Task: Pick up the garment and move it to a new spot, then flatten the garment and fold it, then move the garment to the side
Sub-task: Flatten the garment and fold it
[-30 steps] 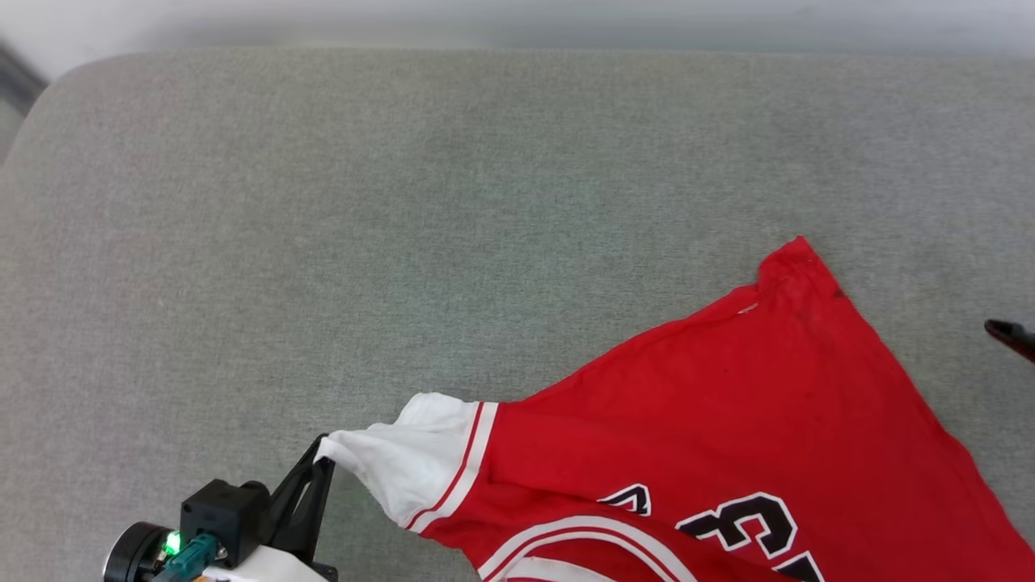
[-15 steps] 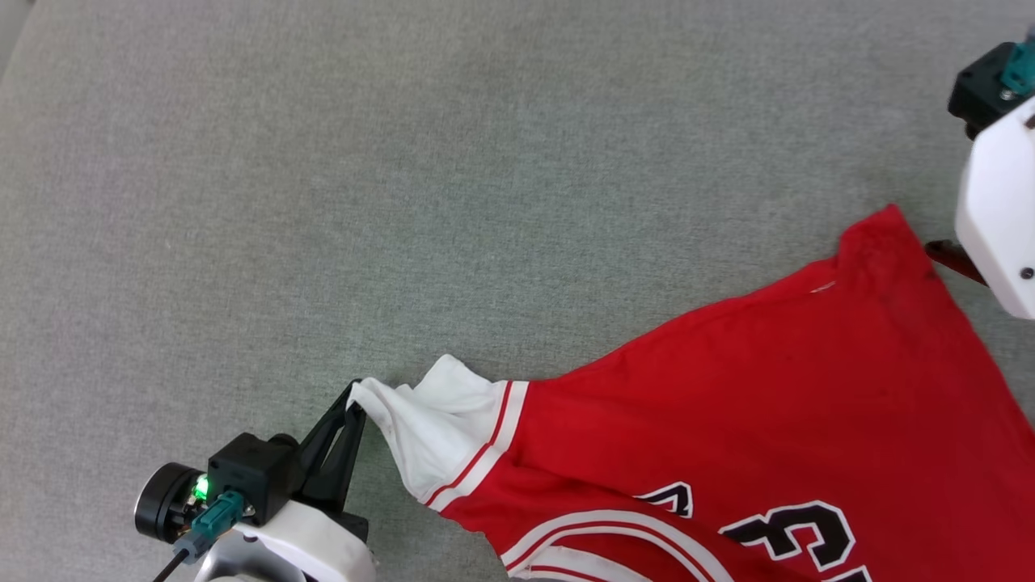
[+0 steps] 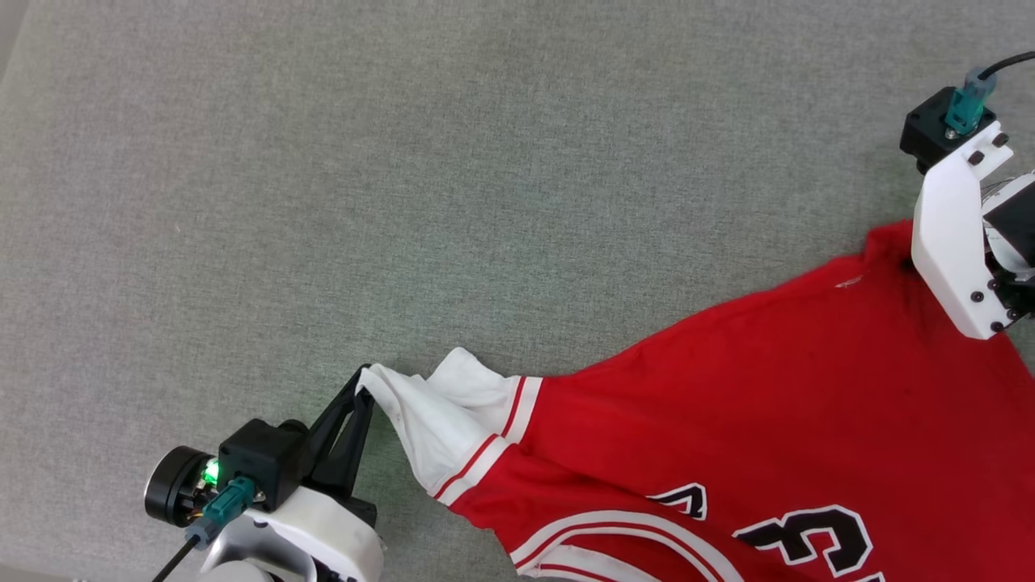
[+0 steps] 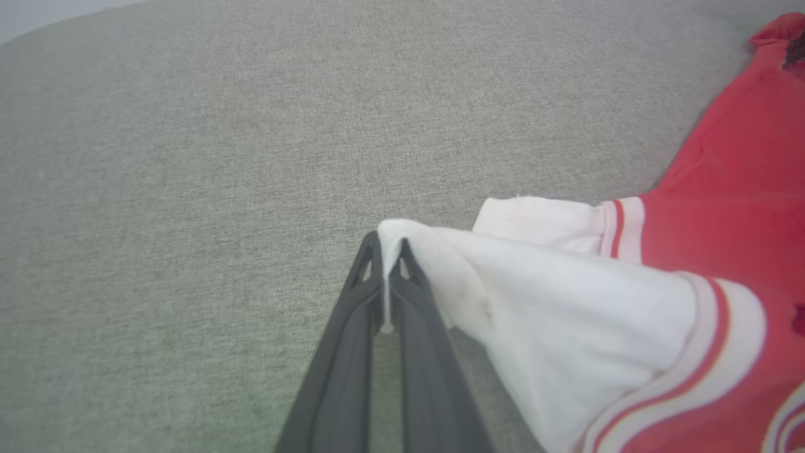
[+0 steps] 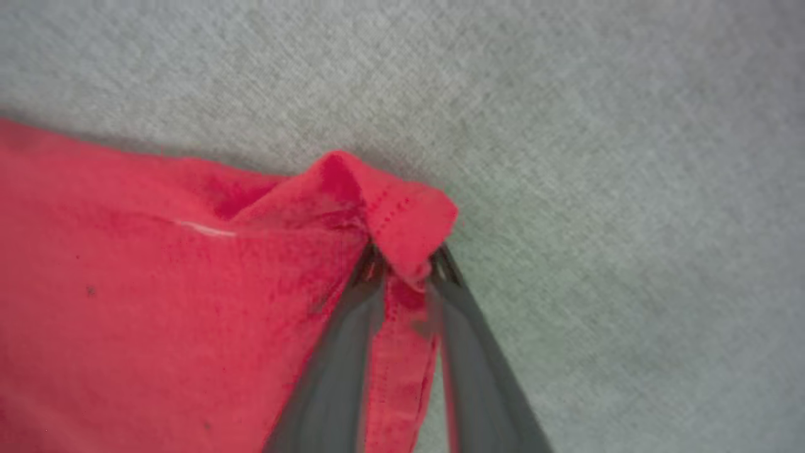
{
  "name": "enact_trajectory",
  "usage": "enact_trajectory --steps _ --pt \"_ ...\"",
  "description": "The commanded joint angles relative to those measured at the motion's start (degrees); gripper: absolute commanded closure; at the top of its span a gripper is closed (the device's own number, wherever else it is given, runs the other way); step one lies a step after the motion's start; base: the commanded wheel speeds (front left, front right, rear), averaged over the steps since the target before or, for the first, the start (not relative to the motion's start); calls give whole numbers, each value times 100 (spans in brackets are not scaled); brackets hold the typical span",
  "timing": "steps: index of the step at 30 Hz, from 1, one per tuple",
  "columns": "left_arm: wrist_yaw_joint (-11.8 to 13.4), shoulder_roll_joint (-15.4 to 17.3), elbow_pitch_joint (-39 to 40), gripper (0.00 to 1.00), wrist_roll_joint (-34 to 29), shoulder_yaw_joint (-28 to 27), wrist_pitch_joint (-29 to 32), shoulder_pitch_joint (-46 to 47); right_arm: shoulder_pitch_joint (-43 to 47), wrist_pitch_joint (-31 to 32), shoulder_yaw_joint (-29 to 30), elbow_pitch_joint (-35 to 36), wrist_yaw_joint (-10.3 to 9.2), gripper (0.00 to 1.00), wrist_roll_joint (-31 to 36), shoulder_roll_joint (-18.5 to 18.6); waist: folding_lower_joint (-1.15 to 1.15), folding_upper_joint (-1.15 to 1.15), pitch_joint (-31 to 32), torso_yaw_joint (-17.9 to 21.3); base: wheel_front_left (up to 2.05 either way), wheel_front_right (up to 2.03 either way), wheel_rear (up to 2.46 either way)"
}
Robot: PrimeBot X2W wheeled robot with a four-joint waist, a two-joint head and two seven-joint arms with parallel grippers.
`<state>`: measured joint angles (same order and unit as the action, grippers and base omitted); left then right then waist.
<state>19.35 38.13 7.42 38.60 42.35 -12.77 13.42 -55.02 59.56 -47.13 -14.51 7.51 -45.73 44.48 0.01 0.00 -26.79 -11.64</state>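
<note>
Left claw (image 3: 365, 394) had its two dark fingers pressed tight together on the very edge of the white sleeve (image 3: 441, 420), drawing the cloth into a taut peak above the grey woven surface (image 3: 404, 162). It looked like a pinch taken at an extremity so the sleeve could be pulled outward and its wrinkles drawn out. Further right, the red jersey T-shirt (image 3: 728, 388) lay spread over the lower right of the surface, print side up. Its black, white-edged numerals (image 3: 808, 537) were cut off by the head view's bottom edge. The shirt's upper edge ran in a strained line toward its far corner. There the right claw (image 5: 407, 258) straddled the folded hem corner (image 5: 383, 189), one finger on each side with red cloth between them and the jaws part-way apart. Whether they had gripped firmly could not be told. Taking hold at two opposite extremities seemed meant for stretching the shirt flat. Flattening appeared to be the step in hand, with folding not yet begun.
</note>
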Motion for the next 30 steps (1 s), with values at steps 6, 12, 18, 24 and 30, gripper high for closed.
enact_trajectory --steps 6,12,18,24,30 --pt "39 125 -66 100 -33 -57 5 48 -165 -862 -54 -103 -4 100 -204 -75 -1 0 451 217 0 0 0" --pt "91 419 130 100 -113 -212 153 299 -394 -1799 -215 32 -4 100 -304 5 -1 0 888 429 0 0 0" --pt "29 630 253 100 -245 -444 366 933 -642 -2728 -159 -10 -4 100 -294 -17 -1 0 1148 632 0 0 0" --pt "-209 656 259 100 -341 -594 612 1805 -906 -3329 102 -204 -4 100 -71 -174 -1 0 1195 764 0 0 0" --pt "-630 569 -69 100 -450 -761 933 3169 -1386 -3823 569 -508 -4 100 309 -500 -1 0 1022 900 0 0 0"
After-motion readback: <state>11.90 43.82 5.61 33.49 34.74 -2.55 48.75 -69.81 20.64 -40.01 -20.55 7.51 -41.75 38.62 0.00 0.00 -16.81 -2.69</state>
